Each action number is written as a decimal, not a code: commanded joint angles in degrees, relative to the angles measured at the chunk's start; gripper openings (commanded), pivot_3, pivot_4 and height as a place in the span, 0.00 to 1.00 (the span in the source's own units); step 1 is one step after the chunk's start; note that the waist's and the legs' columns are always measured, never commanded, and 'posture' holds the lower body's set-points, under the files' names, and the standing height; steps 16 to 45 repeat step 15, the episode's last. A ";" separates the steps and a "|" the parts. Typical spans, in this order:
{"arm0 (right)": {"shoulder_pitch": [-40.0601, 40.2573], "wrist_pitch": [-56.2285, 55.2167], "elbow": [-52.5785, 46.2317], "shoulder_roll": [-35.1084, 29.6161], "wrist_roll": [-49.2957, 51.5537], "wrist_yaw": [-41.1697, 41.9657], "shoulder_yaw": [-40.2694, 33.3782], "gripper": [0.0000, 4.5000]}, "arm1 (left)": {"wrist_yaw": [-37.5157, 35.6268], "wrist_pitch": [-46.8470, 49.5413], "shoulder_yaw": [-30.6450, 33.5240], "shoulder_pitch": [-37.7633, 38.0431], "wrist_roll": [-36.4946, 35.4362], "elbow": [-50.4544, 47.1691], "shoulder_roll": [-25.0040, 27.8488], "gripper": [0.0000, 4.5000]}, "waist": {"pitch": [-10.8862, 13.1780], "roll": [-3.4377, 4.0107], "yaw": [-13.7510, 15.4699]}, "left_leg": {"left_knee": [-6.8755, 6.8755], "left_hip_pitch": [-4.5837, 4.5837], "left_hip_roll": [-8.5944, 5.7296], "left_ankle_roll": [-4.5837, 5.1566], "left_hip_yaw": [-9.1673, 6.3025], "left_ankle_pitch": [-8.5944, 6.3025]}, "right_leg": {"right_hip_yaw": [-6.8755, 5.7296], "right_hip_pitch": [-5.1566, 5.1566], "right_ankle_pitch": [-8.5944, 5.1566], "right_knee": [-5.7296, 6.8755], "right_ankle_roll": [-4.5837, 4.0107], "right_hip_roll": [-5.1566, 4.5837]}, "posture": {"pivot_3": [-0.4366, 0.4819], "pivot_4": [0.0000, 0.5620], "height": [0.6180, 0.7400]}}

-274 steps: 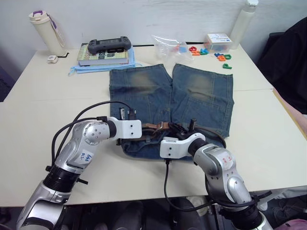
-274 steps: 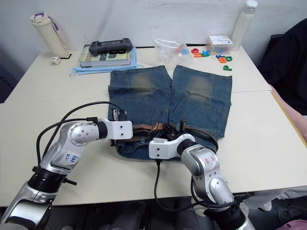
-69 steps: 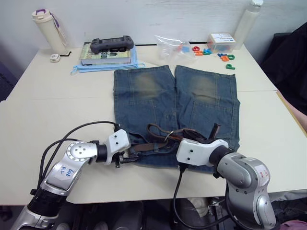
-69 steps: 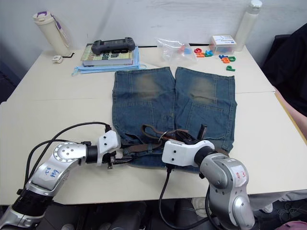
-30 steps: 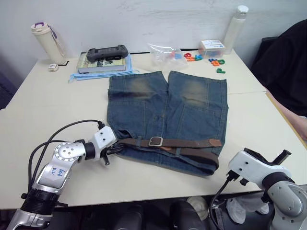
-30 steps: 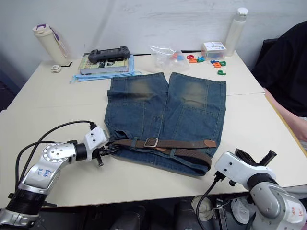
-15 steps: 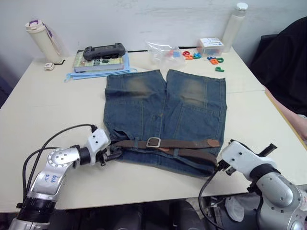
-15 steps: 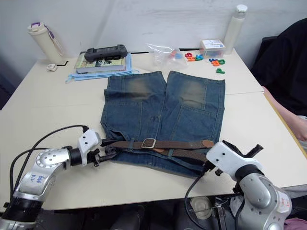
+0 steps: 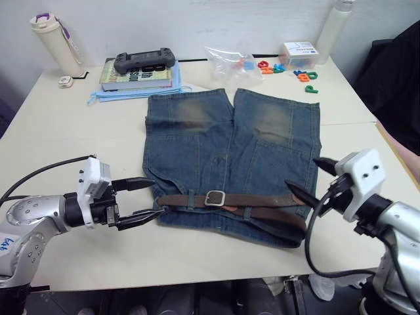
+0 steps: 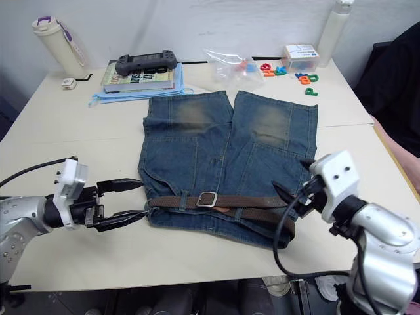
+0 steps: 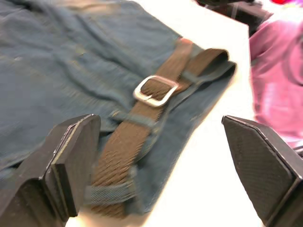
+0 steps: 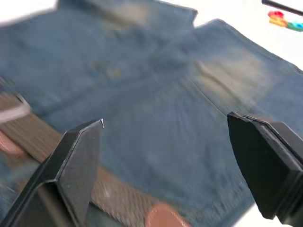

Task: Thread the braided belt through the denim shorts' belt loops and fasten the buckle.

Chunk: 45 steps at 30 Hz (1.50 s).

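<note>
The denim shorts (image 9: 230, 141) lie flat on the table, waistband toward me. The braided belt (image 9: 262, 211) runs along the waistband under the belt loops (image 9: 190, 199), with its tan tip (image 12: 161, 215) near the right end. The silver buckle (image 9: 214, 197) sits closed near the middle, also seen in the left wrist view as the buckle (image 11: 155, 90). My left gripper (image 9: 157, 196) stands open just off the belt's left end, holding nothing. My right gripper (image 9: 306, 175) hangs open over the shorts' right edge, above the belt's folded end, also empty.
Along the far table edge stand a cream bottle (image 9: 52, 42), books with a game controller (image 9: 144, 61) on top, a clear plastic bag (image 9: 230, 62), coloured letters (image 9: 305, 75), a small box (image 9: 296, 52) and a white bottle (image 9: 333, 29). A person in dark clothing (image 9: 400, 72) sits at the right.
Both grippers have opened. The left one let go at the belt's left end and drew back left. The right arm rose and moved to the shorts' right side.
</note>
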 commanded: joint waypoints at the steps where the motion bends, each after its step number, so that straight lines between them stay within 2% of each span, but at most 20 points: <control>1: -2.86 4.62 -4.68 -4.96 9.58 2.47 -5.49 0.99 | -0.23 -0.86 1.38 0.79 -0.21 -3.56 1.16 1.00 | 0.06 0.05 0.02 | -0.02 -0.01 -0.01 0.01 0.01 0.00 | 0.01 0.00 0.01 -0.04 0.03 0.00 | 0.48 0.27 0.34; 5: -2.12 3.36 -1.82 -9.57 14.18 -0.09 -5.93 0.99 | 1.27 -2.11 0.67 1.37 1.00 -4.51 0.13 1.00 | 0.06 0.04 0.06 | -0.07 0.00 0.00 0.05 0.02 -0.02 | 0.00 0.07 0.02 -0.18 0.03 -0.01 | 0.48 0.27 0.34; 15: -0.46 1.01 0.67 -12.90 23.03 -8.35 -4.62 0.99 | 4.69 -3.44 -2.59 -0.10 2.14 -5.71 -2.32 1.00 | 0.08 -0.01 0.17 | 0.01 0.01 -0.01 0.10 0.10 0.00 | 0.05 0.15 0.10 -0.21 0.16 -0.02 | 0.48 0.27 0.34; 45: -0.46 1.01 0.67 -12.90 23.03 -8.35 -4.62 0.99 | 4.69 -3.44 -2.59 -0.10 2.14 -5.71 -2.32 1.00 | 0.08 -0.01 0.17 | 0.01 0.01 -0.01 0.10 0.10 0.00 | 0.05 0.15 0.10 -0.21 0.16 -0.02 | 0.48 0.27 0.34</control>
